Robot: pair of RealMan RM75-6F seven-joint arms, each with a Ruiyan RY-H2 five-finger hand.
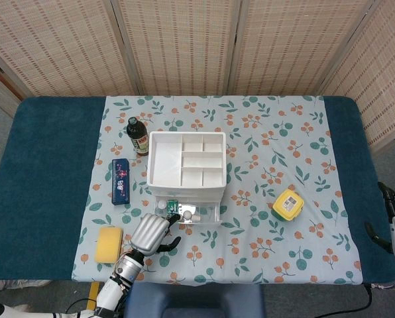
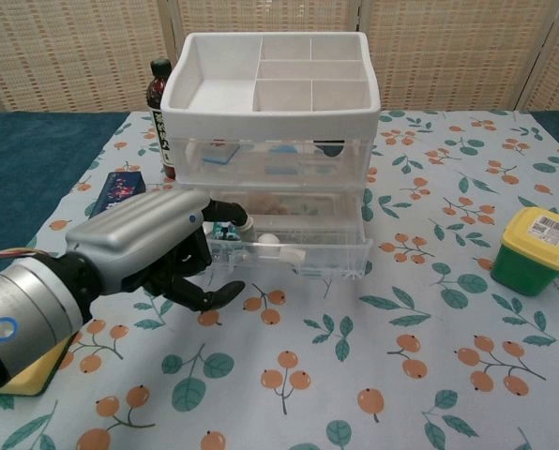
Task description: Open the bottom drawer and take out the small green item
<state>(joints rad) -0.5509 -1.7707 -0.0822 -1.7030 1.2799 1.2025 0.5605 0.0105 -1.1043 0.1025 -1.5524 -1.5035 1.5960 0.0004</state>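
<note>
A: Where does the head view sit?
B: High above the near edge, looking steeply down, far enough to take in the whole table (image 1: 52,185) and the screens behind.
A: And the chest view?
B: Low and close, facing forward across the cloth at the drawer unit (image 2: 270,84).
A: What do they share?
B: The drawer unit (image 1: 186,162), the left hand (image 1: 151,233) (image 2: 143,248) and the yellow-lidded pot (image 1: 287,205) (image 2: 537,250)

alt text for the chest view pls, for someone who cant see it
The robot's left hand hooks its fingers on the left front of the bottom drawer of a white drawer organizer, the drawer partly pulled out over a floral tablecloth. A small green item shows inside by the fingertips. A green tub with a yellow lid stands to the right.
</note>
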